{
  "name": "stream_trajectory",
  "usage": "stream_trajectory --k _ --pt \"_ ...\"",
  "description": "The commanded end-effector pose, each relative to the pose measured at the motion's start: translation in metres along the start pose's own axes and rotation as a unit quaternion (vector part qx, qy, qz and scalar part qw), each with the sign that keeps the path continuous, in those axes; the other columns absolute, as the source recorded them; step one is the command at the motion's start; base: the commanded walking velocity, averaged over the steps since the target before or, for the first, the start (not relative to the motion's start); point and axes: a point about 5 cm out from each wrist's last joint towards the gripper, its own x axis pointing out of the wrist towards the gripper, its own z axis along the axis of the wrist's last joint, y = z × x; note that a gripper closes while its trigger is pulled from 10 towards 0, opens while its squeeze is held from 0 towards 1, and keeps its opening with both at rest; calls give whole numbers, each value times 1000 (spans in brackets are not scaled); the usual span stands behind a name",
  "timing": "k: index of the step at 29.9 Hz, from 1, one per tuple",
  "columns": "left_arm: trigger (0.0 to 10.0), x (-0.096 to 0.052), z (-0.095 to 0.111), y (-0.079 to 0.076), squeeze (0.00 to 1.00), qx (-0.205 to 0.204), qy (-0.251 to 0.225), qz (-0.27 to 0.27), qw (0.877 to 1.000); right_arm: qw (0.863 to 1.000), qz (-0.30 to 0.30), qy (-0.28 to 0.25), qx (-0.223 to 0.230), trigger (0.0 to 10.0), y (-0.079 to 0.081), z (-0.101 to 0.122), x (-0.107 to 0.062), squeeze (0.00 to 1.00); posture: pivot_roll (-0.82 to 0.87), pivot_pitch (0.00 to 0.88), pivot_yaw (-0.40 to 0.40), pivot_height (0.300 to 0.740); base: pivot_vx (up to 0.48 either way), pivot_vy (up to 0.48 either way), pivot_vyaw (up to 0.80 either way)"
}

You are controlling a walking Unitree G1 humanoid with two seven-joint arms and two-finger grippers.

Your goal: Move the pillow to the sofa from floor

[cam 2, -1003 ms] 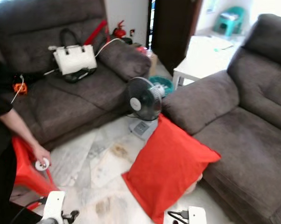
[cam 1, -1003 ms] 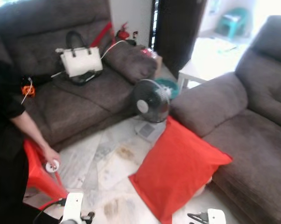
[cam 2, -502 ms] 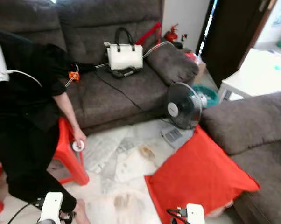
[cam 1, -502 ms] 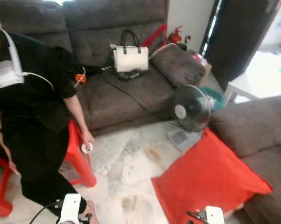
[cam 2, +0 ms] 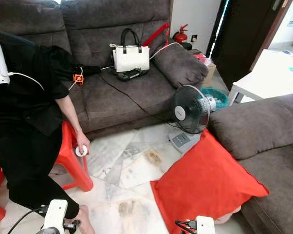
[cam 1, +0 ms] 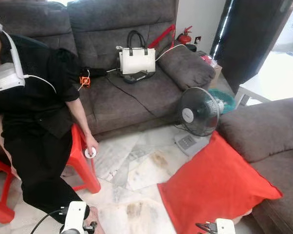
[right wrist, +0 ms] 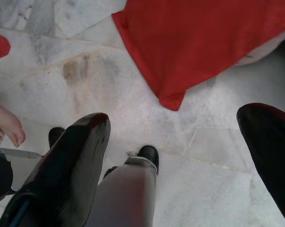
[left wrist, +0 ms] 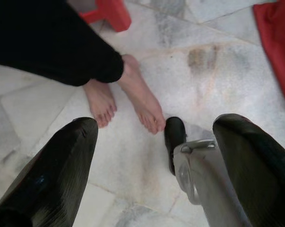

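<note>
- A large square red fabric pillow [cam 1: 219, 187] lies on the pale marble floor [cam 1: 137, 161], its far edge propped against the front of the grey fabric sofa [cam 1: 270, 131] at the robot's right, one corner pointing back toward the robot.
- The right pincer [right wrist: 180, 156] hangs low over the floor with its two black fingers spread wide and nothing between them; in its wrist view the pillow's near corner lies just ahead of the fingertips, apart from them.
- The left pincer [left wrist: 156, 161] hangs just as wide and empty, over bare floor beside a seated person's bare feet [left wrist: 128, 101]; a strip of the pillow shows at the margin of its view.
- The pillow lies forward and to the robot's right, so the right arm is judged the nearer; its long diagonal runs from that near corner up toward the sofa arm.
- The lift has not begun; the next move likely calls for stepping closer and bringing both arms to the pillow's edges.
- A person in black clothes [cam 1: 34, 107] sits on a red plastic stool [cam 1: 83, 161] at the left, one hand [cam 1: 90, 146] on a small white round object.
- A small dark desk fan [cam 1: 197, 112] stands on the floor just beyond the pillow; a white handbag with black handles [cam 1: 137, 58] rests on a second grey sofa [cam 1: 102, 24] behind.
- No brand, label or writing can be read, except a letter F on the white device around the person's neck.
</note>
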Motion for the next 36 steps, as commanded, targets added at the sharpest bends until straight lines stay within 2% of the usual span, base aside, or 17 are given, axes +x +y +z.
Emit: stream_trajectory --k 1,36 --pt "10000 0 -2 -5 0 6 8 -6 1000 1000 -4 1 1 10000 -3 1 0 0 75 5 -26 740 0 -292 0" --pt "10000 0 -1 -4 0 14 10 -10 1000 1000 0 1 5 10000 -2 0 0 0 79 8 -24 740 0 -14 0"
